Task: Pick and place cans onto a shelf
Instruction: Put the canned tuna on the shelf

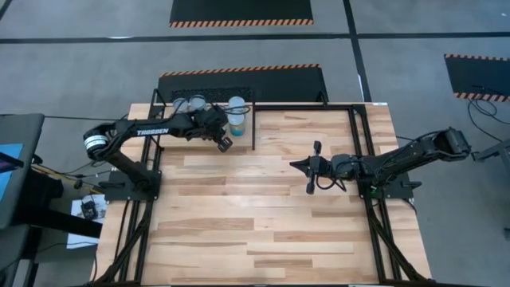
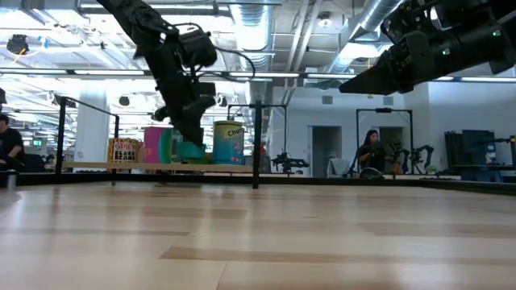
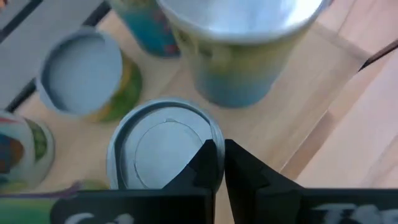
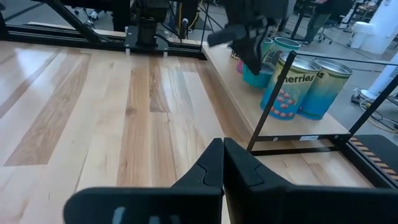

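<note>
Several cans stand upright on the shelf (image 1: 245, 142) at the table's far left; the shelf also shows in the low view (image 2: 121, 167). My left gripper (image 3: 221, 163) is shut and points down over the shelf, its tips by the rim of a silvery-topped can (image 3: 163, 149). Around it stand a pale-blue-topped can (image 3: 84, 74) and a tall can (image 3: 242, 50). From above, the left gripper (image 1: 224, 142) sits beside a teal can (image 1: 237, 126). My right gripper (image 1: 296, 165) is shut and empty, hovering above the table's right middle. My left gripper's shut fingertips (image 3: 211, 155) stand from above at the edge of the silvery-topped can's lid (image 3: 186, 134). I cannot tell whether they touch it. The can stands upright on the shelf.
A thin black frame (image 1: 253, 127) edges the shelf, and black rails (image 1: 355, 151) run along the table's far and right sides. Two cans (image 4: 289, 87) stand at the shelf's end nearest my right arm. Bare planks (image 1: 239, 215) stretch across the near half.
</note>
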